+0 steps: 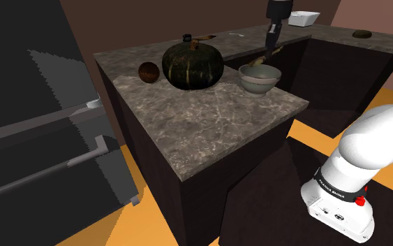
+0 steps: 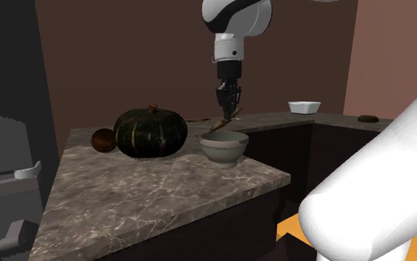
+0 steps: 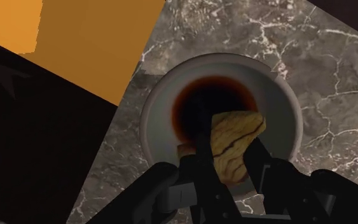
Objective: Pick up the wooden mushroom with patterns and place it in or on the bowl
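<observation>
The gripper (image 3: 229, 162) squeezes the mushroom (image 3: 236, 135) between its jaws, with the bowl (image 3: 159, 118) right below them, but the mushroom could bounce out if let go too high.

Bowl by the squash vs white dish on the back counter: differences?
The bowl is grey, round, dark inside; the white dish is angular. The bowl sits beside the squash on the near counter; the white dish sits far back. The jaws hold the mushroom over the bowl, not the white dish. Both stand upright on counters.
</observation>
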You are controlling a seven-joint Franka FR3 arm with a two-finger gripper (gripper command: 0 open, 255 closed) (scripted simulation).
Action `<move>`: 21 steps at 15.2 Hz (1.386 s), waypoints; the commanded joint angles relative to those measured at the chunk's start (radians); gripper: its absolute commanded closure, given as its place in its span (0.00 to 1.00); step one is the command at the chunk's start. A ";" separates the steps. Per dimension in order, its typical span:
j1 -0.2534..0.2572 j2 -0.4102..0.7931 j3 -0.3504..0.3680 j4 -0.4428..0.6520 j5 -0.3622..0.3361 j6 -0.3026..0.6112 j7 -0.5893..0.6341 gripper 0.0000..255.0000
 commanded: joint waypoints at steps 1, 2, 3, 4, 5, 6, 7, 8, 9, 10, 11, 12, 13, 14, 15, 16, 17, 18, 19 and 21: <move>0.000 -0.005 -0.001 -0.031 -0.001 0.026 0.000 1.00; -0.001 -0.007 -0.001 -0.046 -0.001 0.040 0.000 1.00; -0.001 -0.009 -0.002 -0.061 -0.002 0.053 0.001 1.00; -0.001 -0.010 -0.002 -0.076 -0.002 0.066 0.002 1.00; -0.001 -0.012 -0.002 -0.090 -0.002 0.079 0.002 1.00; -0.001 -0.013 -0.002 -0.105 -0.002 0.092 0.003 1.00; -0.001 -0.014 -0.003 -0.119 -0.003 0.105 0.003 1.00; -0.001 -0.015 -0.003 -0.133 -0.003 0.119 0.004 1.00; -0.001 -0.015 -0.003 -0.147 -0.003 0.132 0.004 1.00; -0.001 -0.015 -0.004 -0.160 -0.004 0.145 0.005 1.00; -0.001 -0.015 -0.004 -0.162 -0.004 0.147 0.005 1.00; -0.001 -0.015 -0.004 -0.162 -0.004 0.147 0.005 1.00; -0.001 -0.016 -0.004 -0.162 -0.004 0.147 0.005 1.00; -0.001 -0.016 -0.004 -0.162 -0.004 0.147 0.005 1.00; -0.001 -0.016 -0.003 -0.162 -0.004 0.147 0.005 1.00; -0.001 -0.016 -0.004 -0.162 -0.004 0.147 0.005 1.00; -0.001 -0.030 -0.002 -0.143 -0.003 0.142 0.005 1.00; -0.001 -0.030 -0.002 -0.143 -0.003 0.142 0.005 0.00; -0.003 -0.097 -0.033 -0.179 0.029 0.167 -0.017 0.00; -0.007 -0.231 -0.099 -0.251 0.088 0.212 -0.057 0.00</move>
